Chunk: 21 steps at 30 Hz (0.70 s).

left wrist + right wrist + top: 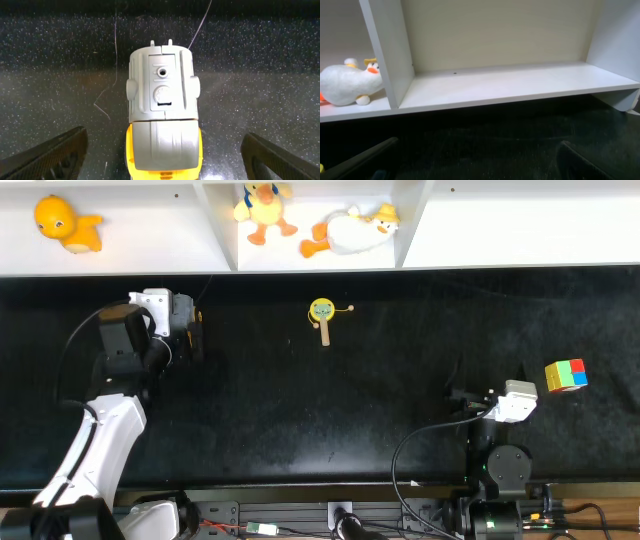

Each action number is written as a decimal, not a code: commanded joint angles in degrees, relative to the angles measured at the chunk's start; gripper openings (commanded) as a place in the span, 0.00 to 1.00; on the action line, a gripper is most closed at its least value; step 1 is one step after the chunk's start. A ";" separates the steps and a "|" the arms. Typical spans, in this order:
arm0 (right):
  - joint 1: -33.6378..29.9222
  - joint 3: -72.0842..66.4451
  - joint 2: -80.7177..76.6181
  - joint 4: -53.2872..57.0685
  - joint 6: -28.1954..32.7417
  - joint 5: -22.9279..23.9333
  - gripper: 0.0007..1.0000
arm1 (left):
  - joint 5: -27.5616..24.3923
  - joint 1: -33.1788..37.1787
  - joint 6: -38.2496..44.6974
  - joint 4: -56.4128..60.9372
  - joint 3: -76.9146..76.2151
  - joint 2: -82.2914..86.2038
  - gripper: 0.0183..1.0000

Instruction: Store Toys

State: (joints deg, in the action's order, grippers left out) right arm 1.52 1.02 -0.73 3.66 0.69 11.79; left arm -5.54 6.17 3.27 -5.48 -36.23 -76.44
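Two arms: both stand at the near edge of the black worktop [400, 330], one on the left and one on the right.
Left side: the left gripper [190, 340] hangs over the far left part of the worktop, close to the shelf. Its fingers [52, 155] are wide apart.
Toy under it: a grey and yellow plastic toy [162, 115] lies on the worktop, right between those two fingers. There is a gap on each side, so they do not touch it.
Right side: the right gripper [479, 145] is high over the right part of the worktop and faces the shelf. Its fingers are apart too, with nothing in them.
Shelf: a white shelf [520, 230] runs along the far edge of the worktop. Thin walls cut it into boxes.
Left box: a yellow rubber duck [66, 225] sits in it.
Middle box: a yellow plush duck [263, 208] and a white plush duck [350, 232] are next to each other. The white one has orange feet and a little yellow hat.
Small toys: a little yellow rattle drum [322, 315] with a wooden handle lies in the middle of the worktop, near the shelf. A colour cube [566, 375] sits far to the right, near the right arm.
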 commanded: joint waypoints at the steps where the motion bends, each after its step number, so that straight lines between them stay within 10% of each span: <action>1: -0.04 -0.72 0.46 -0.26 0.15 -0.22 1.00 | -0.17 -0.26 -0.79 0.57 0.42 -1.18 1.00; 10: -0.04 -0.72 0.46 -0.26 0.15 -0.22 1.00 | 0.55 -0.26 -0.81 3.08 0.42 -4.13 0.98; 21: -0.04 -0.72 0.46 -0.26 0.15 -0.22 1.00 | 0.98 -0.26 -0.76 3.54 0.42 -4.70 0.54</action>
State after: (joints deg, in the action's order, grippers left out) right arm 1.54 1.02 -0.73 3.70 0.67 11.79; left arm -5.26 6.17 2.63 -2.09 -36.23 -80.75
